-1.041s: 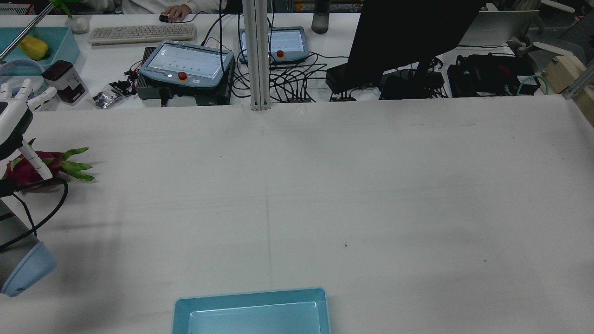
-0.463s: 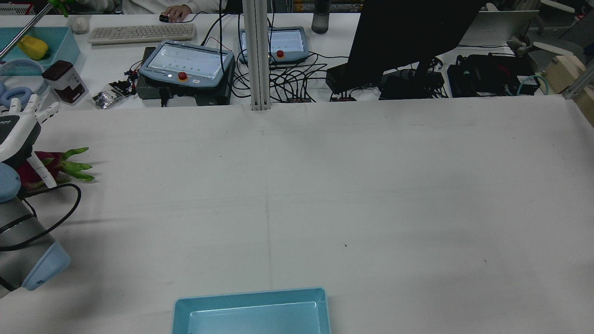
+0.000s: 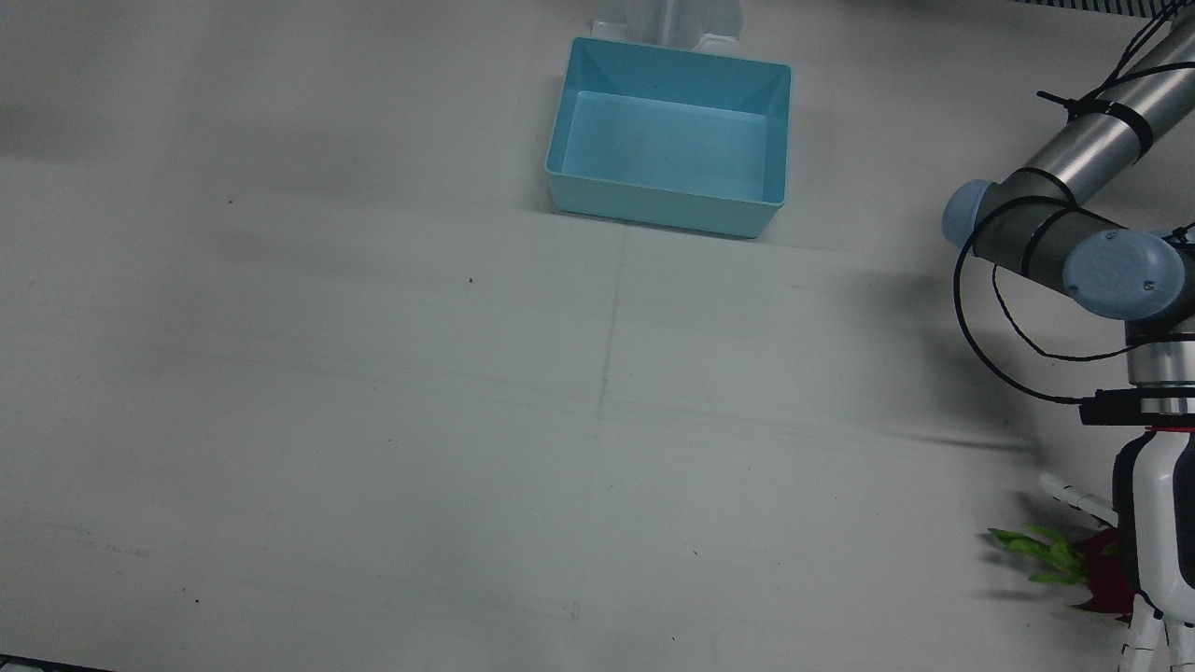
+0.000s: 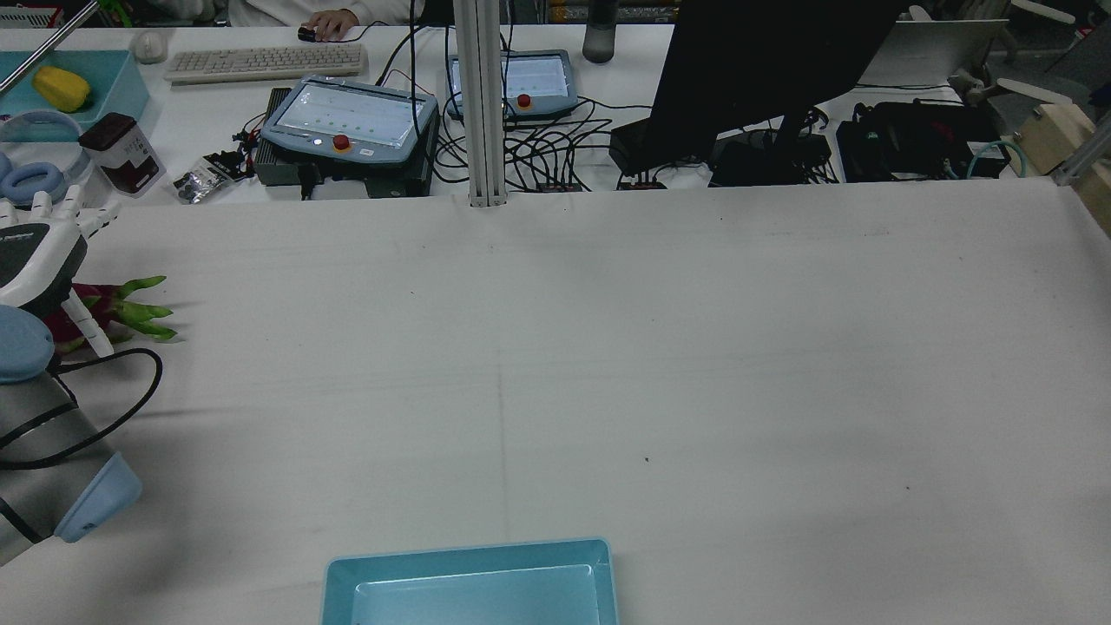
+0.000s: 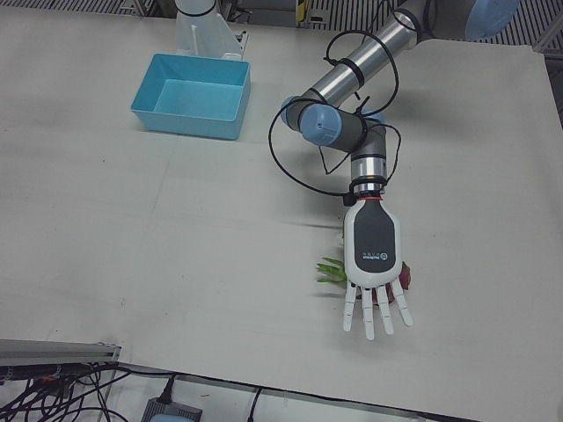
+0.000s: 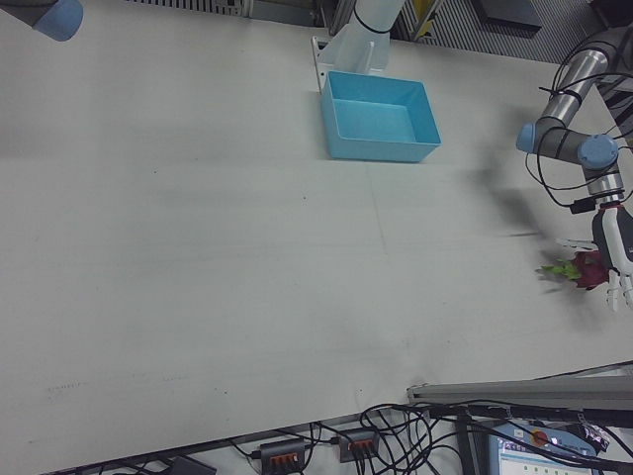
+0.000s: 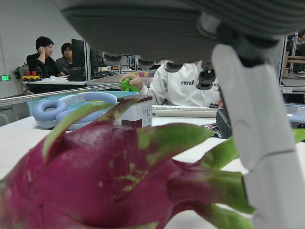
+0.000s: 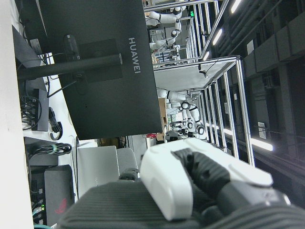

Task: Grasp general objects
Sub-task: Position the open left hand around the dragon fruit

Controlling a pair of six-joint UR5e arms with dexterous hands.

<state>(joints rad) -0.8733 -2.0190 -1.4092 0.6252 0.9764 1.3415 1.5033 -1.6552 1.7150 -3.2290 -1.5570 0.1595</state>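
left hand [image 5: 374, 264] | fingers [image 5: 367, 316] spread | over dragon fruit [image 7: 109, 176]

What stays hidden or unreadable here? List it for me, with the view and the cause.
- Dragon fruit: in the left-front view the left hand covers its body, so only the leaves and a red edge show.
- Contact between that hand and the fruit: no view settles it.
- Blue bin: the rear view's bottom edge cuts off its near part.
- Right hand: only its own camera shows part of it, too close to tell whether it is open or shut.
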